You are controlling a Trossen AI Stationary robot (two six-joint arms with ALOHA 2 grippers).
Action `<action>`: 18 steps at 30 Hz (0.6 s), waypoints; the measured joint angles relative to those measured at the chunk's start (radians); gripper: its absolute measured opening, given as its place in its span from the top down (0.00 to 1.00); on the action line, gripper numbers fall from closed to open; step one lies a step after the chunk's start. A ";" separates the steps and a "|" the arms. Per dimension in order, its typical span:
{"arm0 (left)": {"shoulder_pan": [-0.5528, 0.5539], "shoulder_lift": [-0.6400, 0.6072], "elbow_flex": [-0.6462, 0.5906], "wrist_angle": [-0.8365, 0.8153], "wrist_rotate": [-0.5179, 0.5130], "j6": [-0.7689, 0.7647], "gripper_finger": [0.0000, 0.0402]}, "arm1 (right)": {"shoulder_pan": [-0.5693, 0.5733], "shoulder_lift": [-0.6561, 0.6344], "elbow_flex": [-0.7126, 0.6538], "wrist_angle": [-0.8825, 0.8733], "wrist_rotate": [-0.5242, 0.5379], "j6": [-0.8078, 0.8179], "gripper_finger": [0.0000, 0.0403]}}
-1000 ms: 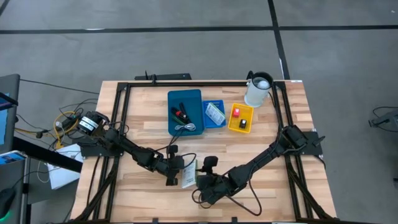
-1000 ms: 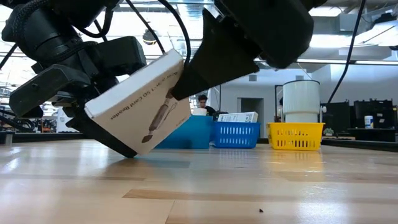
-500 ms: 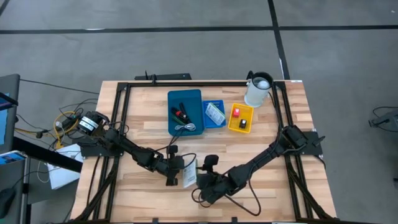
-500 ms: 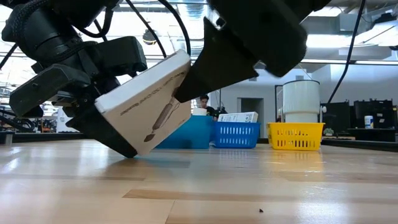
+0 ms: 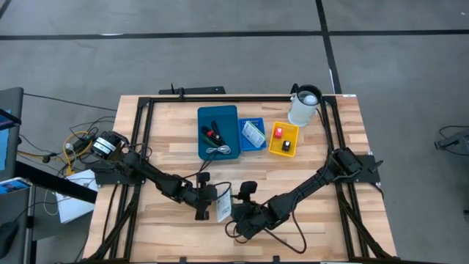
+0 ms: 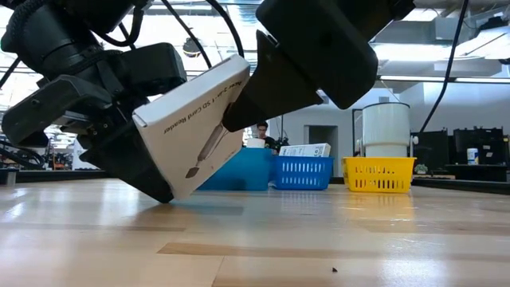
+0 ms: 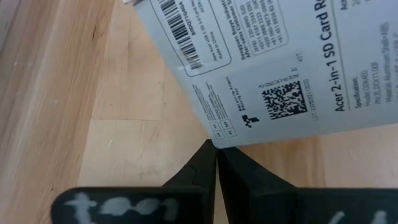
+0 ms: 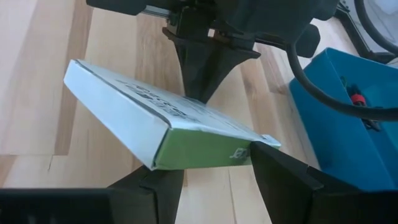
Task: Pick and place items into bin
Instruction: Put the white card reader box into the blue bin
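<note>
A flat white printed box [image 6: 191, 127] with a green end stands tilted near the table's front middle [image 5: 223, 207]. Its lower edge [image 6: 169, 197] is on the wood and its upper end is raised. My right gripper [image 5: 234, 213] holds the raised end. My left gripper [image 5: 207, 208] is shut, its tips at the box's low corner [image 7: 214, 142]. In the low view the left gripper [image 6: 119, 151] sits under the box's lower end. My left gripper touches the box's low corner [image 7: 214, 142] with the tips of its shut fingers, slanting steeply down from the table's left side, low over the wood. My right gripper pinches the box's green end [image 8: 205, 152] between its two fingers [image 8: 280, 177], one on each side of that end. It comes from the table's right and slants down. The box is tilted, its far lower edge on the table.
At the back stand a blue bin [image 5: 218, 132] with black cables and a red piece, a small blue basket [image 5: 252, 134] with a white packet, a yellow bin [image 5: 283, 139] with red and black pieces, and a white jug [image 5: 303, 106]. A black frame rims the table.
My right gripper has moved a little sideways with the box's green end, still holding it. The box has tipped steeper, and its lower edge has stayed on the table by my left gripper.
</note>
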 joint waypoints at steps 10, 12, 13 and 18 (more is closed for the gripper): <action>0.000 0.000 0.000 0.000 0.000 0.000 1.00 | 0.000 0.000 0.000 0.012 -0.002 -0.041 0.56; 0.000 0.000 0.000 0.000 0.000 0.000 1.00 | 0.000 0.000 0.000 0.022 -0.002 -0.065 0.55; 0.000 0.000 0.000 0.000 0.000 0.000 1.00 | 0.001 0.000 0.000 0.031 -0.003 -0.074 0.55; 0.000 0.000 0.000 -0.001 -0.001 0.000 1.00 | 0.001 0.000 0.000 0.053 -0.008 -0.110 0.55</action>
